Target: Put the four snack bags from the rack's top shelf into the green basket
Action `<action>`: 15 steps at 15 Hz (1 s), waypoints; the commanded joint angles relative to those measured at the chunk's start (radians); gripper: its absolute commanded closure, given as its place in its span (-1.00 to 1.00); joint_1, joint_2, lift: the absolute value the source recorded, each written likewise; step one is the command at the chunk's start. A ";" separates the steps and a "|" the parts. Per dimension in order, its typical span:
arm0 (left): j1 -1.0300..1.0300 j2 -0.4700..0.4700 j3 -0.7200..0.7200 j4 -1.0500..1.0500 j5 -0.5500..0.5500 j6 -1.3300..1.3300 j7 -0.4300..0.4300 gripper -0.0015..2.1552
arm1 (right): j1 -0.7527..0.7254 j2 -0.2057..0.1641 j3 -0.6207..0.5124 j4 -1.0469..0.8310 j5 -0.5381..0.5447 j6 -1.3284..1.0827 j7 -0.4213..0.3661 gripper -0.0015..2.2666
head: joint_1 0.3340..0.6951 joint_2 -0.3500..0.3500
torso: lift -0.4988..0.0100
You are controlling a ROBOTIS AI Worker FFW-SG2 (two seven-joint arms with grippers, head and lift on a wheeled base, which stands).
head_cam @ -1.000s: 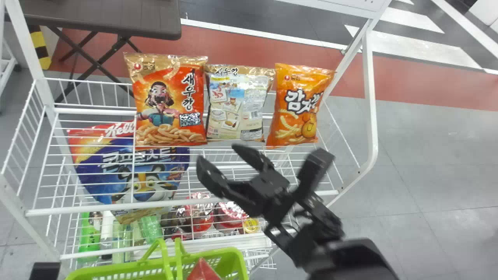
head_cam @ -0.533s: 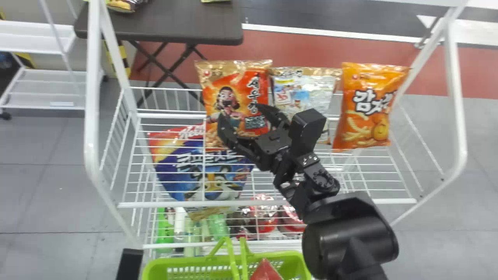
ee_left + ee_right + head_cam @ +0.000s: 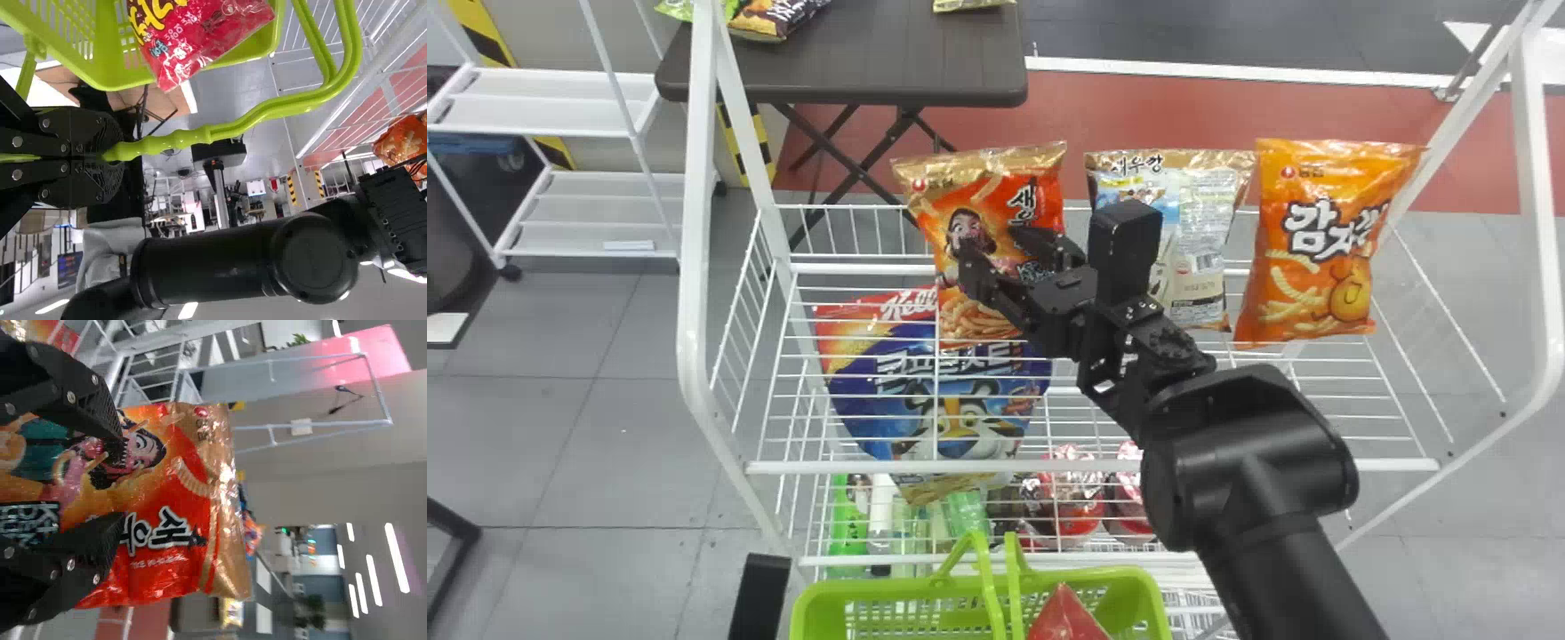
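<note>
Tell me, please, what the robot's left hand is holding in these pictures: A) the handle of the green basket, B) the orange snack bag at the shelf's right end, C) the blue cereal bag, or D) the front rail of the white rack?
A: in the left wrist view, the left hand is closed around the end of a green handle beside the green basket.

Before you: a dark table [image 3: 907, 76] bearing packets [image 3: 776, 18]; left of it, a white shelf unit [image 3: 543, 116]; nearer you, a blue cereal bag [image 3: 960, 431].
</note>
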 commanded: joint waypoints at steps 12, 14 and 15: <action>-0.002 -0.005 -0.001 0.001 0.000 0.003 0.003 0.99 | 0.071 0.005 -0.011 -0.100 -0.023 0.025 0.031 0.96 | 1.00 -0.08 | 0.96; -0.001 -0.003 0.002 0.001 0.000 0.003 0.000 0.99 | 0.099 0.005 -0.009 -0.134 -0.018 0.015 0.020 0.96 | 1.00 -0.09 | 0.96; 0.001 -0.003 0.003 0.001 0.000 0.003 0.000 0.99 | 0.125 0.005 -0.012 -0.165 -0.018 0.000 0.018 0.87 | 1.00 -0.09 | 0.96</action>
